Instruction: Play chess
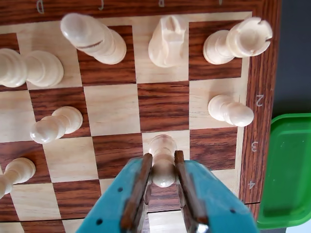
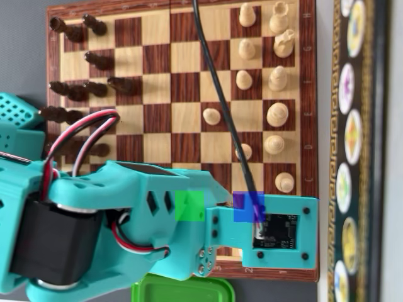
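In the wrist view my teal gripper (image 1: 163, 156) reaches in from the bottom edge. Its two brown-lined fingers (image 1: 141, 187) press on either side of a white pawn (image 1: 163, 145), so it is shut on the pawn. The pawn's base is held above a light square of the wooden chessboard (image 1: 112, 109), near the rank marked 3. In the overhead view the arm (image 2: 126, 214) and the camera mount (image 2: 277, 229) cover the jaws and this pawn. White pieces (image 2: 277, 113) stand at that view's right and dark pieces (image 2: 79, 91) at its left.
Ahead in the wrist view stand a white rook (image 1: 243, 41), a knight (image 1: 167, 41) and a bishop (image 1: 95, 39), with pawns to the right (image 1: 231, 110) and left (image 1: 56, 125). A green container (image 1: 289, 170) sits beside the board. A black cable (image 2: 217, 82) crosses the board.
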`<state>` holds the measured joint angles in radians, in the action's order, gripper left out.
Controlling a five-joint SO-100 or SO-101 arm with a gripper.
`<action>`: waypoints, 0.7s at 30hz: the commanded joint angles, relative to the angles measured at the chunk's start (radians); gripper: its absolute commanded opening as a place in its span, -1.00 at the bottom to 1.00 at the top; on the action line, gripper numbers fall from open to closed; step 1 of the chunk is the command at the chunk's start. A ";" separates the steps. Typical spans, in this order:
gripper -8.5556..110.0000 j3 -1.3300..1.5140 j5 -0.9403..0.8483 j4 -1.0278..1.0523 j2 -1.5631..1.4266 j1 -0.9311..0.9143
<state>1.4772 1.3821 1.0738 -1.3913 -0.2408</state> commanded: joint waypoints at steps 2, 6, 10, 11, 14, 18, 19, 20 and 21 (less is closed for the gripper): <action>-0.86 0.029 0.003 -0.005 -0.078 -0.023; -0.86 0.067 -0.002 -0.005 -0.109 -0.038; -0.86 0.112 -0.003 -0.005 -0.143 -0.052; -0.86 0.124 -0.003 -0.005 -0.152 -0.054; -0.86 0.164 -0.002 -0.005 -0.181 -0.054; -0.86 0.216 0.003 -0.006 -0.222 -0.054; -0.86 0.229 0.003 -0.006 -0.233 -0.055; -0.86 0.239 0.003 -0.006 -0.242 -0.055; -0.86 0.250 0.003 -0.006 -0.252 -0.055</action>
<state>1.7242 1.3821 1.0738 -1.5800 -0.2807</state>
